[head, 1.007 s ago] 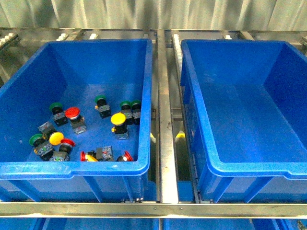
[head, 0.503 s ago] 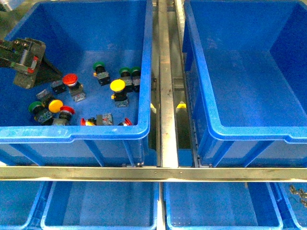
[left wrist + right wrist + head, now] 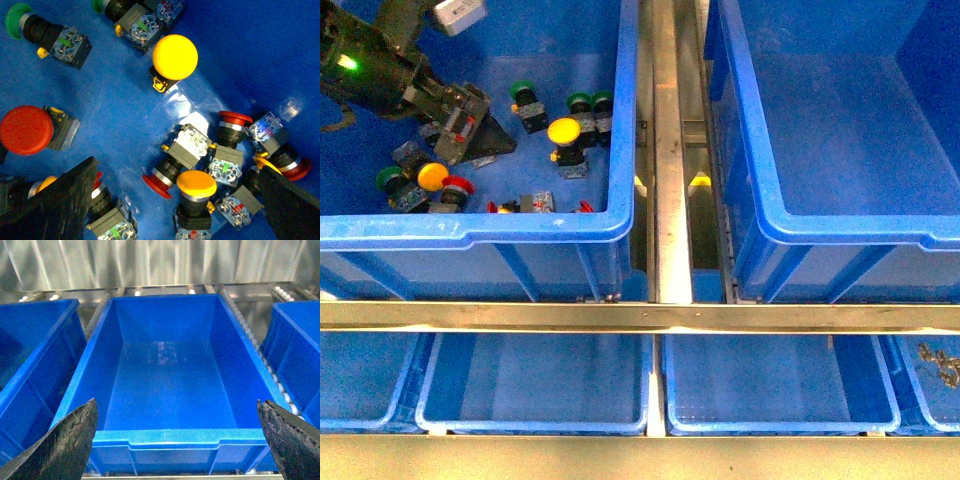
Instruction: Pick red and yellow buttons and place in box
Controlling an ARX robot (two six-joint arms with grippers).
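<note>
Left gripper (image 3: 470,125), jaws spread, above red and yellow dome-capped push-button switches (image 3: 175,56).
Upper left of front view; right gripper (image 3: 177,440) likewise spread, facing the deep blue plastic box (image 3: 160,370).

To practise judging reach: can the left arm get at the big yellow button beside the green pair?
Probably yes. The left claw hangs open inside the same bin, and the yellow button stands uncovered with bare floor on one side.

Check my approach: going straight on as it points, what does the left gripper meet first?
Probably the red button lying on its side, beside a yellow button, between the fingers of the left gripper; depth unclear.
</note>
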